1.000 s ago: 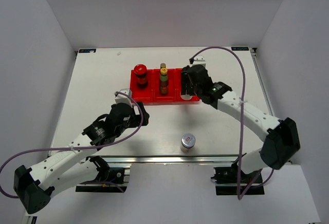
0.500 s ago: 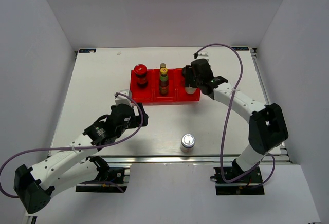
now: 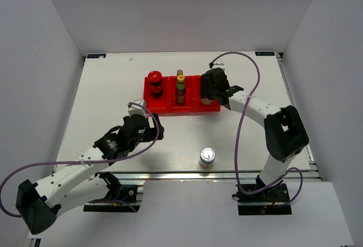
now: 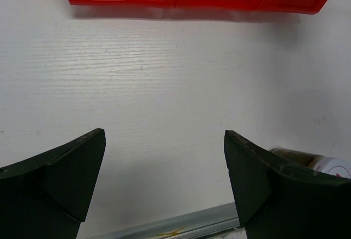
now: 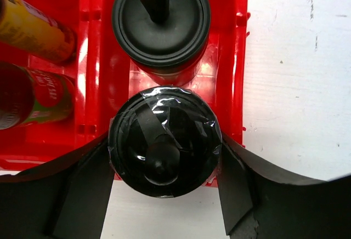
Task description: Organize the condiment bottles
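Your right gripper [image 5: 163, 159] is clamped on the dark glossy-lidded jar [image 5: 163, 140], low in the centre of the right wrist view, with its fingers [image 5: 82, 187] pressed against the jar's two sides. The jar is at the near end of the rightmost compartment of the red bins [image 5: 230, 58]. It is just below the black-lidded jar [image 5: 160, 22], which stands in the same compartment. From this angle you cannot tell whether the held jar rests on the bin floor or hangs a little above it. At the left edge of that view, the yellow-labelled bottle [image 5: 33, 28] and the red-labelled bottle [image 5: 33, 94] share the middle compartment.

In the top view, the red-lidded jar [image 3: 154, 82] stands in the left compartment. The silver-lidded jar [image 3: 207, 156] stands alone on the white table [image 3: 102, 99] near its bottom edge, well apart from the bins. White walls [image 3: 170, 9] close the table in on three sides.

Your left gripper [image 4: 164, 157] hangs over bare table with its fingers spread wide, holding nothing. Your right arm rises from the lower right, folds at the elbow and reaches up-left to the bins. Your left arm stretches low from the lower left corner toward the centre.
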`<state>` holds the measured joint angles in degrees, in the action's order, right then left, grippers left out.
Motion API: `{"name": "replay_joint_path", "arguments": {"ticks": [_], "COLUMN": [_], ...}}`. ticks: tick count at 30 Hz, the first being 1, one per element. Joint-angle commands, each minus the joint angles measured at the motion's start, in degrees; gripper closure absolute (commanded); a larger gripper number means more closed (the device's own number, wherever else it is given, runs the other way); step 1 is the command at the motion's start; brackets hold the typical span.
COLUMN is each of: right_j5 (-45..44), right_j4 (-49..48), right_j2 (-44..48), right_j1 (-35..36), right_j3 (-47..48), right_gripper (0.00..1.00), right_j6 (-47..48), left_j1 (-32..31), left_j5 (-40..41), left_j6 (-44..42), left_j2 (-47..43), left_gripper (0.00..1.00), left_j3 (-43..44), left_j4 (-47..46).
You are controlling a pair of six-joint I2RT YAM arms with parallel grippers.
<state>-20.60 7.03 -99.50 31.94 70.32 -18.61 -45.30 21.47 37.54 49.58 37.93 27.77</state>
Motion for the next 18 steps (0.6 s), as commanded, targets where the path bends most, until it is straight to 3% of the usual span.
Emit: {"name": "replay_joint_path", "arguments": {"ticks": [1,5,8,14,18], "right_j5": [-1.5,0.5,1.4,1.5,0.4], "right_j4": [-5.3,-4.3,-3.6,-0.3,4.0], "right_j2": [-0.2,0.0,1.4,6.2,11.6], "right_j1": [0.0,0.1,0.1,0.1,0.1], "right_j3": [-0.1,-0.1,-0.1,1.3,1.3], "right_gripper": [0.46,0.19,0.12,0.11,0.11], "right_j6": [-0.6,-0.4,0.3,1.2,-0.3], "left_j1": [0.0,0.0,-0.1,-0.8,-8.9], "left_j5": [-1.9,-4.4,-7.9,-13.9,-12.2], "left_j6": [-0.2,-0.8,-2.8,-6.1,-8.4], "left_j2": [0.1,1.2,2.0,3.4,6.0], "left_gripper": [0.02,0.02,0.02,0.02,0.02], "left_j3": [-0.1,0.6,1.4,2.5,4.9], "left_j4": [-1.5,-1.7,-2.3,-4.4,-4.2]}}
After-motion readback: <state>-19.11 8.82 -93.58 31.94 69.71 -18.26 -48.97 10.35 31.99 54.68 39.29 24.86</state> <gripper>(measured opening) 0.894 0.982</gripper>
